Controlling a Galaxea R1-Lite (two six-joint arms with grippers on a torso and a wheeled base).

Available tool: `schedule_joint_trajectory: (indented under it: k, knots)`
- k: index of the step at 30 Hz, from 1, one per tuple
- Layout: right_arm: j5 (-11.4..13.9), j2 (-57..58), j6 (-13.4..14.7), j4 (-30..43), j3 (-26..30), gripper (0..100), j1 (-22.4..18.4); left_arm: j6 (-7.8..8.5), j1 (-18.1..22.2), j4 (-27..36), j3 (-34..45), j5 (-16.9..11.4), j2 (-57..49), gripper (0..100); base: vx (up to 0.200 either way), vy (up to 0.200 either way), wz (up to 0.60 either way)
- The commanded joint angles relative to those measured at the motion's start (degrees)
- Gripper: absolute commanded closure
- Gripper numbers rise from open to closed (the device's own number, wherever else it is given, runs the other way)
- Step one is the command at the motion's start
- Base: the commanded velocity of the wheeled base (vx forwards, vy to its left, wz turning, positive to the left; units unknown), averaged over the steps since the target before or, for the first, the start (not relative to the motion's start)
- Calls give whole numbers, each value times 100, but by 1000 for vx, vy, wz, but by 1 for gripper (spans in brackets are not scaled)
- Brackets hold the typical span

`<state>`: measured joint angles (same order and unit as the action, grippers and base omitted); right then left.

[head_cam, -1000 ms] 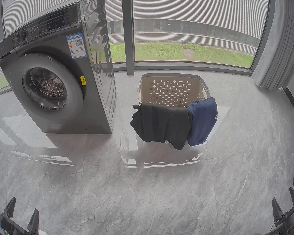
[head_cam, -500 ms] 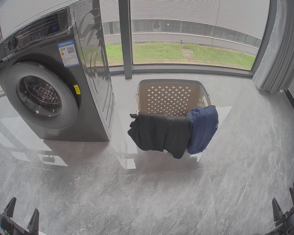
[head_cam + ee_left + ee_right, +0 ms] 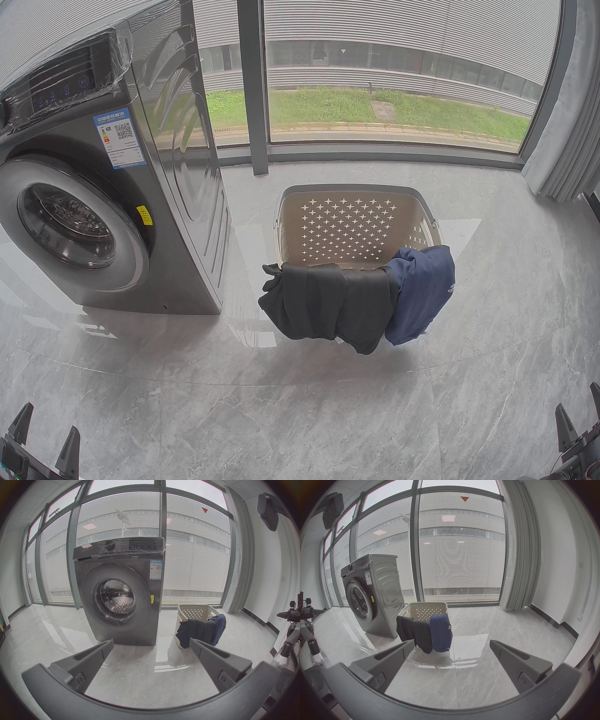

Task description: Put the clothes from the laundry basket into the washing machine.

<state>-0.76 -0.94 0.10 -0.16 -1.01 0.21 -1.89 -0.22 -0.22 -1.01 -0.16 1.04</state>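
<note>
Since 1 second ago the whole head view has slid downward and closer, so the camera has advanced; the things themselves have not moved on the floor, and both grippers sit at the same low corners of the picture.

Far left and low, the left gripper (image 3: 49, 420) hangs with its 2 fingers spread apart, holding nothing. Above it stands a grey front-loading washing machine (image 3: 169, 187), its round glass door (image 3: 65, 228) facing the robot and apparently closed. By my reckoning, that door needs opening before any clothing goes in.

To the right of the machine, well apart from it, a beige laundry basket (image 3: 353, 195) rests on the glossy grey floor (image 3: 281, 412) before a large window (image 3: 387, 69). 2 garments drape over its near rim. The black garment (image 3: 328, 306) lies with its long axis along the rim, left to right, its loose end hanging outside toward the robot. Touching it at the near right corner, the blue garment (image 3: 425, 290) hangs with its long axis running up and down.

Both look soft, light and limp; I judge they will sag and trail when lifted. The bunched fold on top of the rim looks the safest place to pinch, as the hanging edges may slip free.

Far right, a pale curtain (image 3: 569, 125) hangs, and below it the right gripper (image 3: 576, 400) is likewise spread wide and holding nothing.
</note>
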Motion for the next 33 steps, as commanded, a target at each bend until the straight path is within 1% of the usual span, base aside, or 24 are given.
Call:
schedule_joint_trajectory:
  k: [1,14,17,22,25,29,33]
  knots:
    - [-4,59,-1,-2,101,0,6,4,4,-4,101,-2,-104,0,0,-200,0]
    - [5,59,-1,-2,101,0,6,-13,4,-4,101,7,-104,0,0,-200,0]
    - [-4,59,-1,-2,101,0,6,48,4,-4,101,7,-104,0,0,-200,0]
    - [5,59,-1,-2,101,0,6,66,4,-4,101,-2,-104,0,0,0,0]
    - [5,59,8,-2,101,0,6,22,4,-4,101,-2,-104,0,0,0,0]
    - [-4,59,-1,-2,101,0,6,13,4,-4,101,-2,-104,0,0,0,0]
    - [5,59,-1,-2,101,0,6,4,4,-4,101,7,-104,0,200,0,0]
